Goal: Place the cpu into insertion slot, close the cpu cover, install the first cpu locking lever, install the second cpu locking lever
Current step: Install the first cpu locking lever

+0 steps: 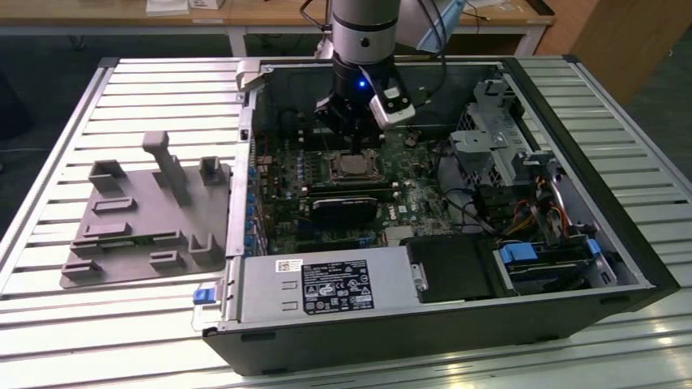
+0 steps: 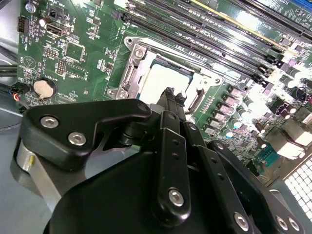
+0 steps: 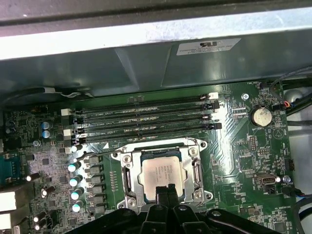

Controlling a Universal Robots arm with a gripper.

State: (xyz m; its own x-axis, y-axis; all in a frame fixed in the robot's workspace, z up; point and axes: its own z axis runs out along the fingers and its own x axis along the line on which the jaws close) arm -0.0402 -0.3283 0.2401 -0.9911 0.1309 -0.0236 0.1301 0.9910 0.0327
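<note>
The cpu lies flat in the insertion slot on the green motherboard; its silver-grey top also shows in the second wrist view and in the exterior view. The silvery cpu cover lies down around the chip, which shows through its window. I cannot make out how the locking levers stand. My gripper hovers just over the chip, its two black fingers pressed together with nothing between them. The exterior view has the gripper inside the open case, right above the socket.
Long black memory slots run beside the socket, and a coin battery sits nearby. A black card, the power supply and a drive cage crowd the case. A grey fixture rests on the slatted table at the exterior view's left.
</note>
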